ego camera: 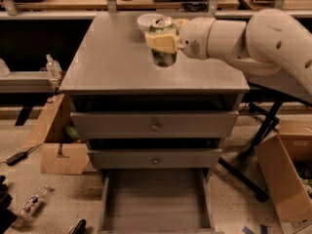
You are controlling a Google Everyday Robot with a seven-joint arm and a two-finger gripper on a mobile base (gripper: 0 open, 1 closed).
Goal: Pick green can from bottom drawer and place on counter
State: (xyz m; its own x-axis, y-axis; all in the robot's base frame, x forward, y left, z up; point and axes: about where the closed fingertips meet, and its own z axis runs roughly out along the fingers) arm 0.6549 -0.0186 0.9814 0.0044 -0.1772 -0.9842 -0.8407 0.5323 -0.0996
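Hanging upright over the back half of the broad flat grey speckled counter [112, 57], a small green-and-white patterned drink can [165, 58] shows a shiny silver top with a pull tab and a dark green lower body; no lettering on it can be read. Its base is well above the counter surface, and the two do not touch. A white round bowl [145, 21] stands on the counter just behind the can, to its left. The two-finger gripper [164, 37] is closed narrowly around the can's middle, and one of its pale yellow fingers [158, 42] crosses the can's front like a band. To the right, the white rounded arm [253, 38] stretches off past the frame's edge. Below the counter, two grey drawers with small round knobs [155, 126] are shut. The wide shallow grey bottom drawer [156, 199] is pulled out, showing its low side walls and flat floor.
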